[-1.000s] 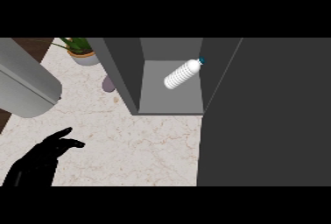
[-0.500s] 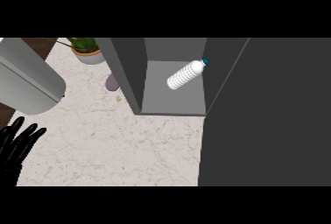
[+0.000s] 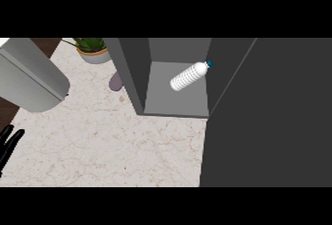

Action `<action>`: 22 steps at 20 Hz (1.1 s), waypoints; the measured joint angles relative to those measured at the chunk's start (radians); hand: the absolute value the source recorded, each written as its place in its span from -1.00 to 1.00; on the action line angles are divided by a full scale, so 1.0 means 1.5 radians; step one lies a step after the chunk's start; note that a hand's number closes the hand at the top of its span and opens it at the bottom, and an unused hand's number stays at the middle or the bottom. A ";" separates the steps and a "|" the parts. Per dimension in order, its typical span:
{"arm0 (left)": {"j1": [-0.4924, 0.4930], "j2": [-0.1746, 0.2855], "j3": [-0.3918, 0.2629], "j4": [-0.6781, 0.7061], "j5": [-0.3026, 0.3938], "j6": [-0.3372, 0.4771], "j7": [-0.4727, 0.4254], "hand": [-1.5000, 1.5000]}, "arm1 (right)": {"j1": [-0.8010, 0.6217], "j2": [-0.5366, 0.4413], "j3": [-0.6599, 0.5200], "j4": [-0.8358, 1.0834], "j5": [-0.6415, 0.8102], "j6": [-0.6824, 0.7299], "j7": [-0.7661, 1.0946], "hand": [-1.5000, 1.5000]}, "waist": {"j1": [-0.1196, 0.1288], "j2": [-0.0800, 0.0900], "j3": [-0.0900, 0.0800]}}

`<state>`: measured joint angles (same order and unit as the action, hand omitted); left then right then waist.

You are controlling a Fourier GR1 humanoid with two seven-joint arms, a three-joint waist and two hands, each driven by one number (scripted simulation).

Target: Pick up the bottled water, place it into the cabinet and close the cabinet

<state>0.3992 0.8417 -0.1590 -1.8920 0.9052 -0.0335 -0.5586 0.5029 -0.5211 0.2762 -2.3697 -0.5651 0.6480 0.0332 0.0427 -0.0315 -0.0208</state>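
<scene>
The bottled water (image 3: 189, 77), white with a blue cap, lies tilted inside the grey cabinet (image 3: 175, 101), its cap toward the back right. The cabinet's dark door (image 3: 272, 123) stands open and fills the right side of the view. My left hand (image 3: 8, 141) shows only as straight black fingers at the left edge, far from the cabinet and touching nothing. My right hand does not show.
A large grey cylinder (image 3: 29, 77) lies at the upper left. A potted plant (image 3: 92, 49) stands at the back beside the cabinet's left wall, with a small mauve object (image 3: 116, 82) below it. The marble counter (image 3: 110, 149) spreads in front.
My left hand has drawn back leftward, from a pointing pose on the counter to the view's left edge. The view has shifted slightly. The bottle stays in the cabinet.
</scene>
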 measured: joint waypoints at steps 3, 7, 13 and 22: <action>0.015 0.011 0.017 0.004 0.012 -0.017 -0.001 -1.00 | -0.039 0.008 0.039 0.002 0.008 -0.030 0.031 1.00 | 0.003 -0.001 -0.001; 0.036 0.027 0.039 0.007 0.023 -0.041 -0.006 -1.00 | -0.095 0.028 0.093 0.004 0.018 -0.079 0.074 1.00 | 0.009 -0.002 -0.001; 0.059 0.045 0.069 0.021 0.036 -0.076 -0.013 -1.00 | -0.187 0.063 0.153 0.010 0.033 -0.155 0.148 1.00 | 0.015 0.000 -0.002; 0.086 0.068 0.111 0.034 0.054 -0.130 -0.024 -1.00 | -0.329 0.139 0.223 0.026 0.086 -0.235 0.253 1.00 | 0.033 0.005 0.001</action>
<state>0.5279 0.9436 0.0071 -1.8413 0.9868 -0.2290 -0.5949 0.0088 -0.3120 0.6101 -2.3308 -0.4359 0.2961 0.4124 0.0917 -0.0244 -0.0201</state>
